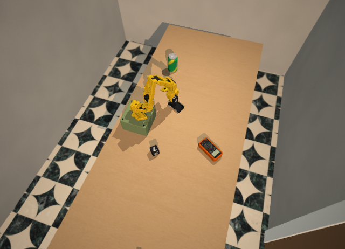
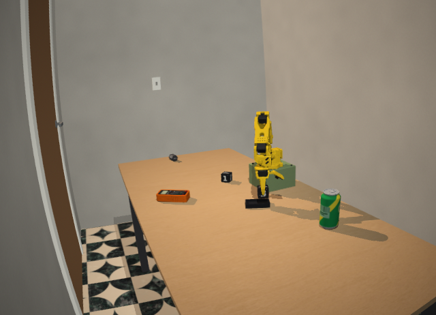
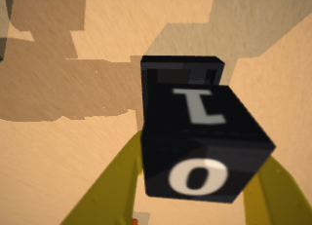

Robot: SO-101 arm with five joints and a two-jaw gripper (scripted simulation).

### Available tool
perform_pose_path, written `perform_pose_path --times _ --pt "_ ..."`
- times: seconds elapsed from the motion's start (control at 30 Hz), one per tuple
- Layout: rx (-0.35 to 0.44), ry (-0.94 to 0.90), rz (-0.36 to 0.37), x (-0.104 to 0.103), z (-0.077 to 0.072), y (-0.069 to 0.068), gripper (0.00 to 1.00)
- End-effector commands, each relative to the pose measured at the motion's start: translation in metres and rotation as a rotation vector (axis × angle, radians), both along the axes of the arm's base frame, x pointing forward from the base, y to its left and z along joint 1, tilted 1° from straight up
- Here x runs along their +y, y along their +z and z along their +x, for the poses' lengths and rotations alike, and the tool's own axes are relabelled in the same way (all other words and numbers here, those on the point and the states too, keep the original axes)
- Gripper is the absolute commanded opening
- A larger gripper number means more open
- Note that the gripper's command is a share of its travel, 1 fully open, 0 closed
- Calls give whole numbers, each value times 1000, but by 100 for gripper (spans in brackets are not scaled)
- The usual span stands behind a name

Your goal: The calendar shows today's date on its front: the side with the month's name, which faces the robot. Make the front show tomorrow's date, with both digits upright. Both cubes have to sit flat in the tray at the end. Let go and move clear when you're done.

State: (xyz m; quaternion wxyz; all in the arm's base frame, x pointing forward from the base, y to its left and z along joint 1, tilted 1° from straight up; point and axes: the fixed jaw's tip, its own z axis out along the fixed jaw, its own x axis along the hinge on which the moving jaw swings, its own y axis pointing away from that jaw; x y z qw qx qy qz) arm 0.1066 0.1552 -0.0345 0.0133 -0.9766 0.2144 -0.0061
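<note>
The yellow arm stands on a green base block at the table's long edge at 9 o'clock in the top view, folded over so that its gripper points down, clamped on a black cube. In the wrist view the yellow fingers flank this held cube, which shows a white 0 on the face nearest the camera and a 1 on the face above it. Directly beyond it, at 12 o'clock in that view, lies the black tray, partly hidden by the cube; the exterior view shows the tray flat on the wood with the cube just above its far end. The second cube rests on the table at 6 o'clock from the base, well apart from the tray, showing a 1 toward the exterior camera. A green can stands at 12 o'clock from the gripper, near but apart. An orange multimeter lies at about 5 o'clock, well apart. Bare wood stretches from the tray toward the 3 o'clock edge, and a long bare run continues toward 6 o'clock past the meter.
</note>
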Motion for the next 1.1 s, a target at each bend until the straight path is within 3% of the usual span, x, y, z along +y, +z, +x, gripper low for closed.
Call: perform_pose_path --times 0.0,1.07 --pt "9 0 -10 -4 -1 -5 0" --pt "9 0 -10 -5 -2 -16 0"
